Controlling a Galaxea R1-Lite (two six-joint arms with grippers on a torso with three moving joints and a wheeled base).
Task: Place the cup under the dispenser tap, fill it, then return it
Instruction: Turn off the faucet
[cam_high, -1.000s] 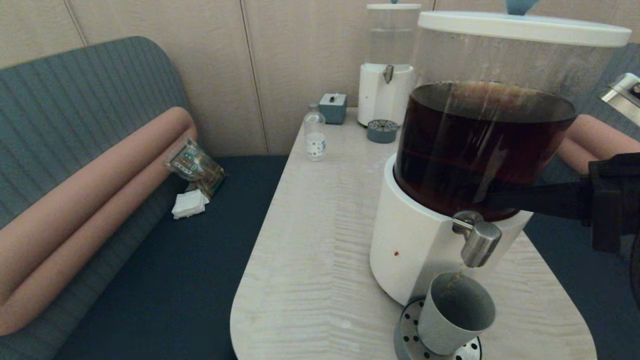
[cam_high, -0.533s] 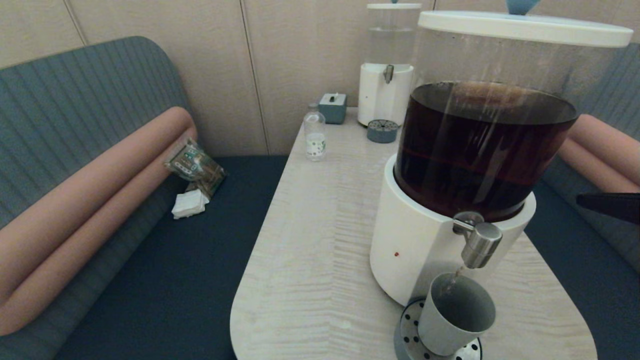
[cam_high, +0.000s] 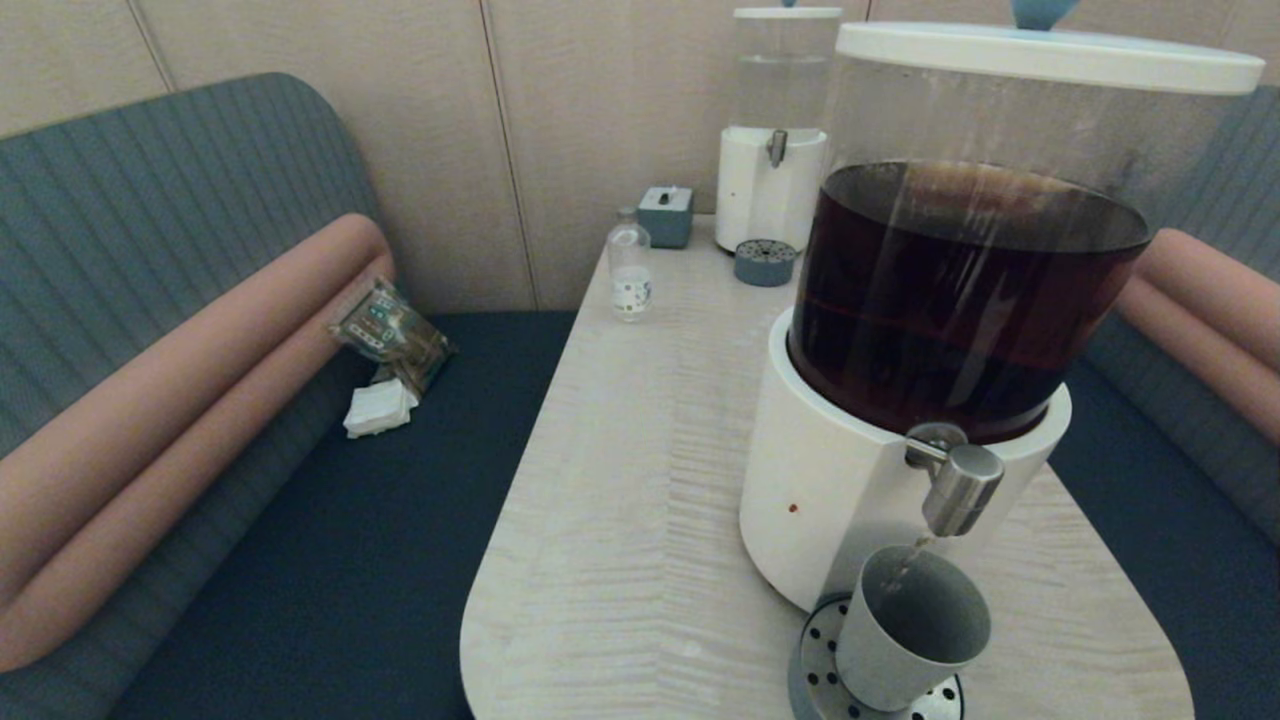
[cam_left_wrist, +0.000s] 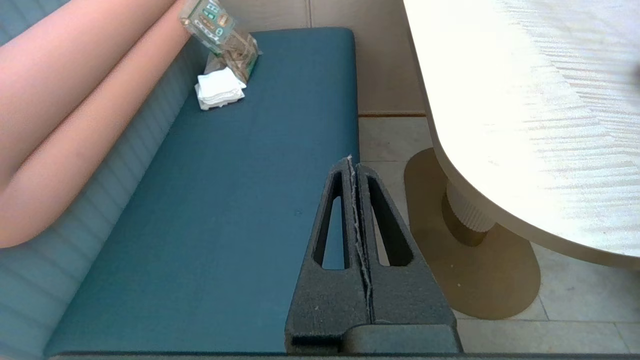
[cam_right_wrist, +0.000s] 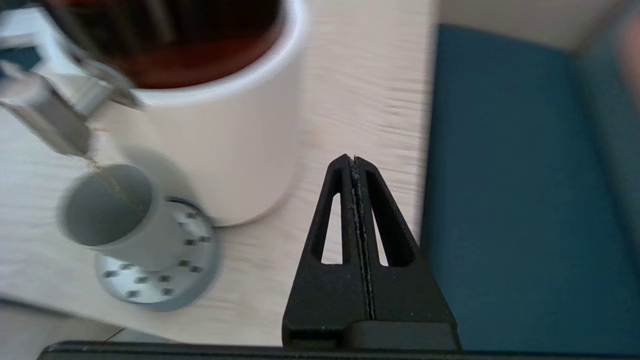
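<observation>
Cup filling under dispenser tap, both grippers empty and closed.

Grey cup (cam_high: 912, 630) stands upright on the perforated steel drip tray (cam_high: 820, 665), touching the white base of the large dispenser (cam_high: 830, 480) of dark brown liquid at the desk's (cam_high: 620, 520) 5 o'clock corner in head view. Thin brown stream runs from the brushed-steel dispenser tap (cam_high: 958, 490) into the cup, directly below it. Right gripper (cam_right_wrist: 356, 162) hangs over the desk's edge beside the dispenser base, fingers pressed together, holding nothing, apart from the cup. Left gripper (cam_left_wrist: 354, 162) parked over the blue bench seat (cam_left_wrist: 225, 200) off the desk, fingers pressed together, empty. Smaller clear-liquid dispenser (cam_high: 775, 150) and glass bottle (cam_high: 630, 265) at 12 o'clock, far end.
</observation>
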